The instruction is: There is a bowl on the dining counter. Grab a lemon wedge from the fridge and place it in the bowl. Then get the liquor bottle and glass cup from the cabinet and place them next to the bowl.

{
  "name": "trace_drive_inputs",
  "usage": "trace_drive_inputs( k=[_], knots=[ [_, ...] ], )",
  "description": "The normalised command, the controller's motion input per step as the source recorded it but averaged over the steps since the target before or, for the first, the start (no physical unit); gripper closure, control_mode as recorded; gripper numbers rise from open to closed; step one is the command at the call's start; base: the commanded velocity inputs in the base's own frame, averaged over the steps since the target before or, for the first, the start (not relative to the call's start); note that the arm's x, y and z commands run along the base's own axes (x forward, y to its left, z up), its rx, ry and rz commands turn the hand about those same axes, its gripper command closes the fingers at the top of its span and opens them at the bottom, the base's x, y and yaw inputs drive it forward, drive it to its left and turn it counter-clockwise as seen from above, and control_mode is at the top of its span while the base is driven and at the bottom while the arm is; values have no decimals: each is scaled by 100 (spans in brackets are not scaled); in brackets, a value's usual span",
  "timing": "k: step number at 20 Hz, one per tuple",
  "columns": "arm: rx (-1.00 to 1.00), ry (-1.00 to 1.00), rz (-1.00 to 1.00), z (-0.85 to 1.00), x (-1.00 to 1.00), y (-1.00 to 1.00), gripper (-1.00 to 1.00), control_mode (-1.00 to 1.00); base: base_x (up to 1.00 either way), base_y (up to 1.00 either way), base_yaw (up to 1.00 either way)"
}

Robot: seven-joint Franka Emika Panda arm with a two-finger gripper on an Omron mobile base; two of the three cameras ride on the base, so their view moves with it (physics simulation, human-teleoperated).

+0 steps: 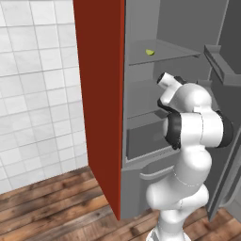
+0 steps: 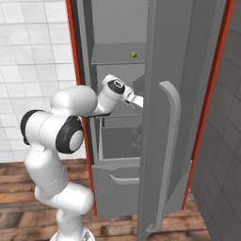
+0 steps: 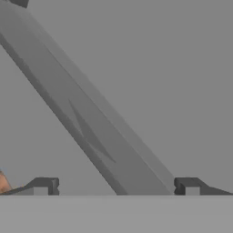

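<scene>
The end effector is spread wide and empty inside the fridge; the lemon wedge sits on the shelf above it, so push the door wider open first, then go up to the wedge

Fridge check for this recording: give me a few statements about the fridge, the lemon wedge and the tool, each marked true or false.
1. The fridge stands with its door open. True.
2. The lemon wedge lies on the floor in front of the fridge. False: it sits on an upper shelf inside the fridge.
3. The tool is shut on the lemon wedge. False: its fingertips stand wide apart in the hand view, with nothing between them but a grey shelf edge ahead.
4. The arm reaches into the fridge below the shelf that holds the wedge. True.
5. The fridge door has a long vertical bar handle. True.
</scene>
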Motion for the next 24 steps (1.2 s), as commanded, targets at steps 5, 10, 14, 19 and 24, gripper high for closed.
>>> trace_drive_inputs(
  k=[5, 10, 14, 19, 24],
  knots=[
    [-3, 1, -4, -36, 4, -50, -100, -100, 0, 0, 0],
    [-5, 0, -5, -41, 0, -64, -100, -100, 0, 0, 0],
    [-6, -1, -6, -39, 0, -94, -100, -100, 0, 0, 0],
    [-9, -7, -10, -25, -5, -100, -100, -100, 0, 0, 0],
    [-12, -12, -10, -12, -9, -100, -100, -100, 0, 0, 0]
  ],
)
